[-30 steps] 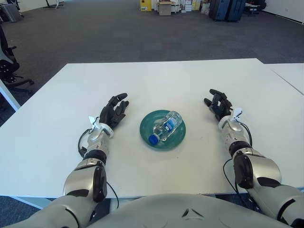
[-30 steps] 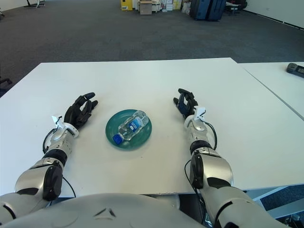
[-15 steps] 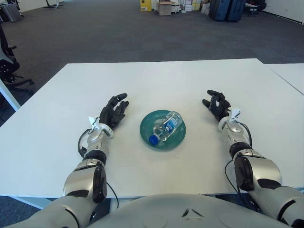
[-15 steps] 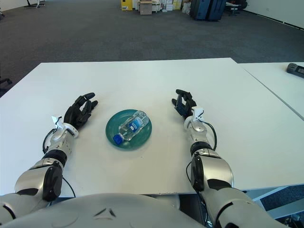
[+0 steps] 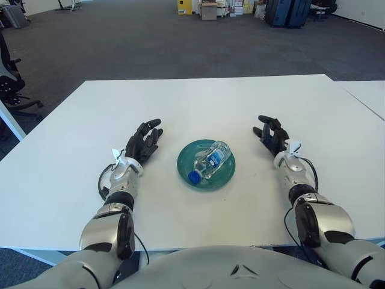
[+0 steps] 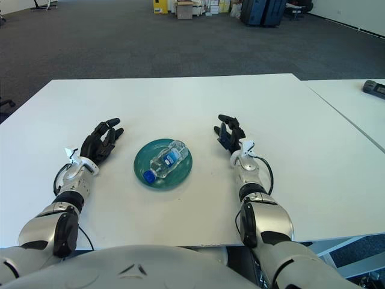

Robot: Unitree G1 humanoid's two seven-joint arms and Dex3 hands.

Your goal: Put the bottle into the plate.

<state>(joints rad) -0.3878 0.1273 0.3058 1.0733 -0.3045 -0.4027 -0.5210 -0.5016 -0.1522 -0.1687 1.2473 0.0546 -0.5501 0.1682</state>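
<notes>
**Right hand drifts inward; bottle lies in the plate**

Against the frame a second ago, the left hand (image 5: 143, 142) has not shifted, while the right hand (image 5: 272, 135) has slid leftward across the white rectangular table (image 5: 198, 99), closer to the plate.

From left to right: the left hand hovers just above the tabletop with its black fingers extended and relaxed, holding nothing, near the plate's left edge but apart from it. The round dark-green plate (image 5: 224, 173) sits between the two hands. The clear plastic water bottle with a blue cap and blue label (image 5: 208, 161) lies on its side inside it, cap pointing toward the robot. The right hand is near the plate's right edge, fingers loosely spread, empty.

Only the right eye view shows a small dark device (image 6: 374, 88) on the neighbouring table at far right.
</notes>
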